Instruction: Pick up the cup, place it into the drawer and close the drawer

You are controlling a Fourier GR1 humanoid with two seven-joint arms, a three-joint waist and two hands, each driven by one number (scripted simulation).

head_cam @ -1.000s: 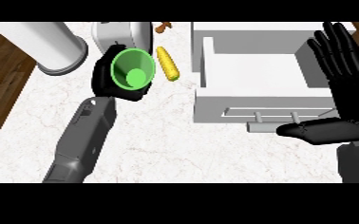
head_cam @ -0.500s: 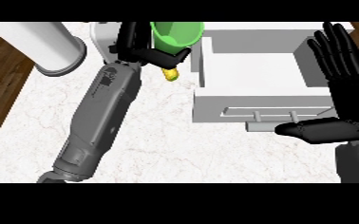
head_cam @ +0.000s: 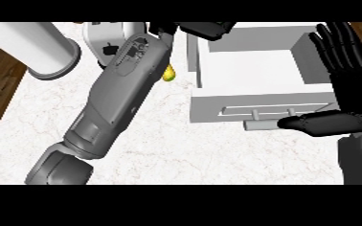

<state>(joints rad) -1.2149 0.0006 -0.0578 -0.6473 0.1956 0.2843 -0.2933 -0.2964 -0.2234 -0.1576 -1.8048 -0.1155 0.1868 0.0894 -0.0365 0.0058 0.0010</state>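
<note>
Rising left hand point(head_cam: 201, 28), cup hidden

The left forearm point(head_cam: 117, 100) is stretching far across the scene, its left hand point(head_cam: 205, 28) at the far edge. The right hand point(head_cam: 339, 76) is resting open at the right, fingers straight.

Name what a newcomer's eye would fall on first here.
The grey left forearm slants across the counter's middle, its black hand at the top edge over the open white drawer's left corner. The right hand rests open at the drawer's right side, fingers up.
</note>
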